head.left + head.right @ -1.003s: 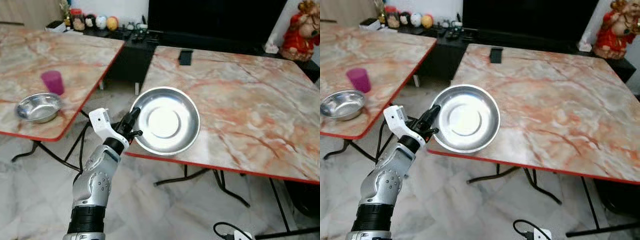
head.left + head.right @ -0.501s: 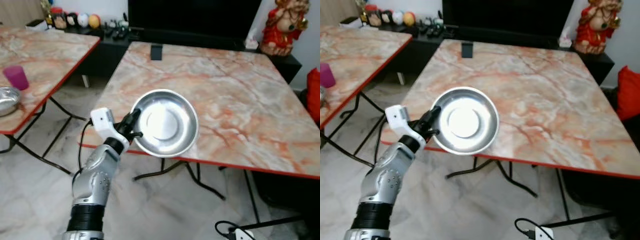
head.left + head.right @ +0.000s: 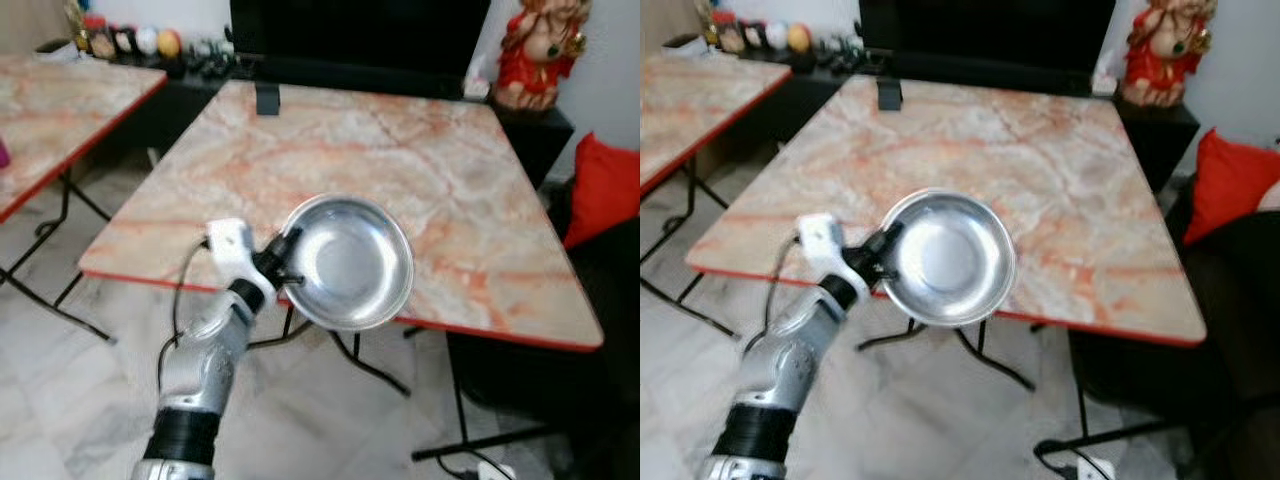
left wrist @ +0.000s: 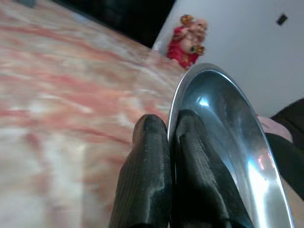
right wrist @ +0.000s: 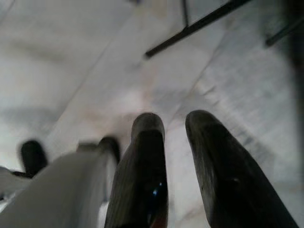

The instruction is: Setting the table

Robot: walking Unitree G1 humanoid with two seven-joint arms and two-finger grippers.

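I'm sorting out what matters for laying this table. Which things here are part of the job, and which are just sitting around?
Part of the job:
- steel plate, pinched at its rim by the left gripper
- marble table it is held over

Just around:
- red figurine
- small dark object at the table's far edge
- red cushion
- second table

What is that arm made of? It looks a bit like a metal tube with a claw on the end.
The left arm is silver metal with a black ribbed cuff low down and a white boxy block at the wrist. A thin black cable loops beside it. The left gripper has two long, rounded black fingers; the right gripper matches.
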